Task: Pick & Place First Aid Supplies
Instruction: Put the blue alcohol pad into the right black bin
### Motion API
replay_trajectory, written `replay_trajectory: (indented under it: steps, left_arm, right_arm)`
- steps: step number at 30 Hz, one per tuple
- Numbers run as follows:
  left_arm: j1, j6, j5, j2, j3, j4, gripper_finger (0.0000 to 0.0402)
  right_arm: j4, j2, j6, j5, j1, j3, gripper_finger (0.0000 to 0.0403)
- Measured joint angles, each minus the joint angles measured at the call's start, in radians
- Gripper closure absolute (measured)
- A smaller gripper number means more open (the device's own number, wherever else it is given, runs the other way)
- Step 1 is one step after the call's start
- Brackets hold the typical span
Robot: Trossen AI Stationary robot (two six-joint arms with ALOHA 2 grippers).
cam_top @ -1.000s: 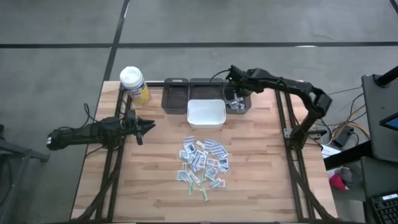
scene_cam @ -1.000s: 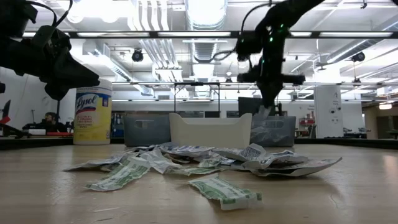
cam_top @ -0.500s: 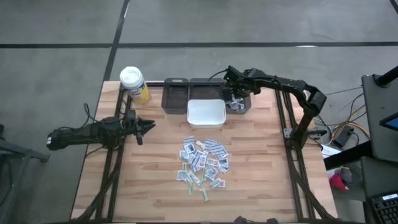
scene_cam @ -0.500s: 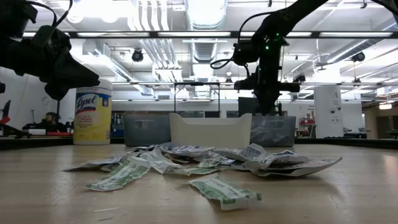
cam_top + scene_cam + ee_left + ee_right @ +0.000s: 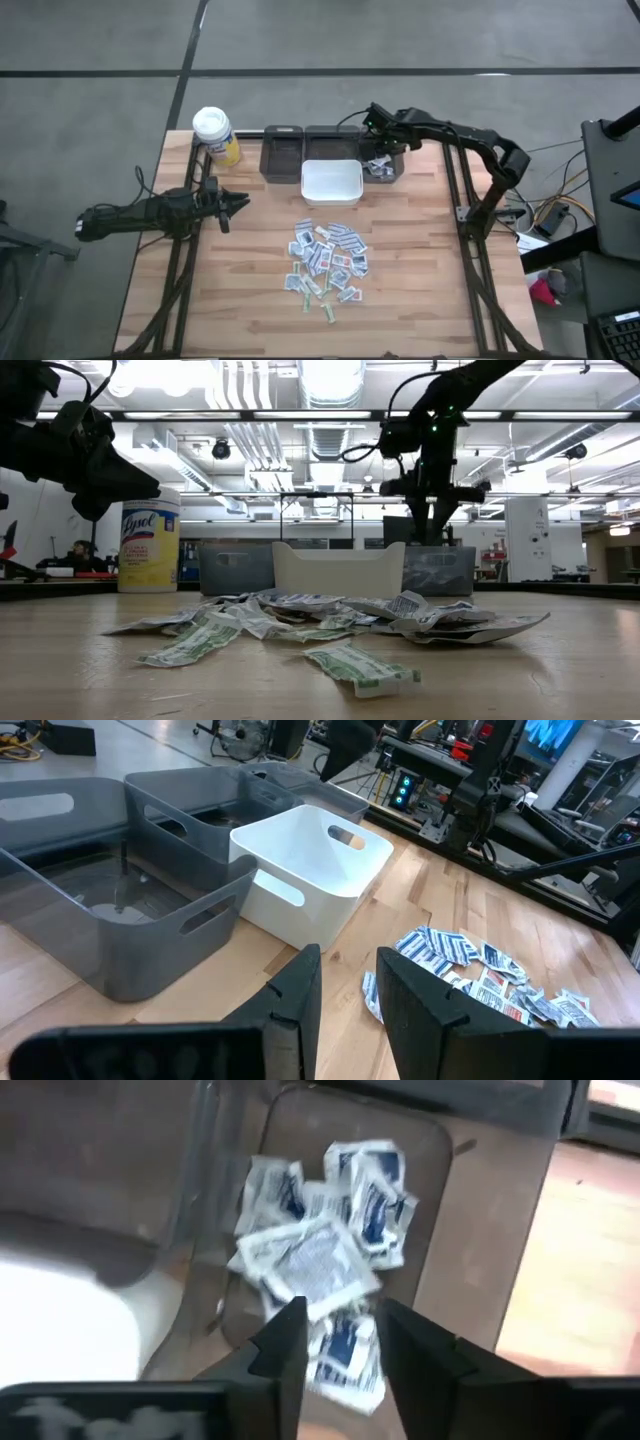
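Right gripper [image 5: 338, 1342] over the right grey bin [image 5: 384, 165], jaws apart, holding nothing; packets [image 5: 322, 1270] already lie in the bin below it. Main pile [image 5: 326, 260] sits mid-table, unsorted. Left gripper [image 5: 346, 985] parked at the left edge, part open, empty.

A yellow canister [image 5: 149, 547] at the table's far left is showing the brand "Lysol" on its label; the packets' [image 5: 330, 622] print is staying too small to read.
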Motion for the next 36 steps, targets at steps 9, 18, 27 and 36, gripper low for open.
replay_trajectory:
  steps: [9,18,27,36]
  left_arm:
    - [0.000,0.000,0.000,0.000,0.000,0.000,0.0307]
    - [0.000,0.000,0.000,0.000,0.000,0.000,0.0307]
    - [0.000,0.000,0.000,0.000,0.000,0.000,0.0307]
    - [0.000,0.000,0.000,0.000,0.000,0.000,0.0307]
  right_arm:
    - [-0.094,-0.040,-0.003,-0.094,0.103,0.000,0.0231]
    - [-0.142,-0.046,0.006,-0.098,0.309,0.000,0.0227]
    - [-0.141,-0.046,0.078,-0.097,0.534,0.000,0.0234]
    - [-0.134,-0.046,0.305,-0.097,0.712,-0.005,0.0255]
